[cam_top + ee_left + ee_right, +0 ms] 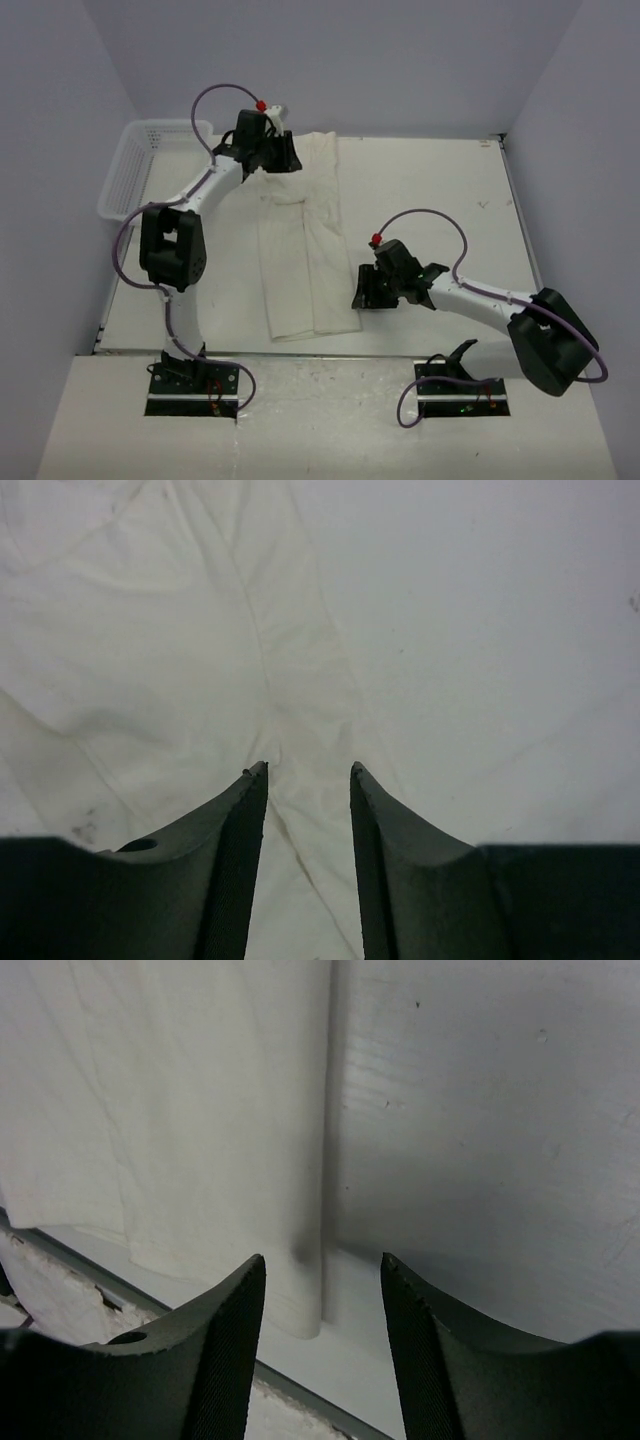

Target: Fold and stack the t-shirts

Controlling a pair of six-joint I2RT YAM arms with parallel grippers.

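Top external view: one pair of trousers (300, 250), cream, folded lengthwise into a narrow strip, long axis running 12 to 6 o'clock down the middle-left of the tabletop (430, 190). Left pincer (287, 158) is over the strip's 12 o'clock end, so the left arm is the nearer to that end. Right pincer (360, 292) is at the strip's 4 o'clock, just beside its right edge and close to the near hem, so the right arm is the nearer to that end. White mesh basket (135, 170) sits at 10 o'clock, beside the left arm's elbow. There is bare surface from 1 to 4 o'clock, and the strip's near hem lies close to the tabletop's 6 o'clock edge. Left wrist view: left pincer (308, 770) has its jaws partly apart and nothing clamped; creased trousers lie under and ahead of the tips, from 9 to 12 o'clock, with bare tabletop (500, 630) at 1 to 3 o'clock. Right wrist view: right pincer (322, 1260) has its jaws about half apart and holds nothing; the trousers have their straight right edge running toward 12 o'clock between the tips, cloth on the 9 o'clock side, bare tabletop (480, 1110) on the 3 o'clock side, and the tabletop's lip at 7 o'clock. Judgement: an end-to-end fold along the long axis looks due next, and room is tightest at 6 o'clock.
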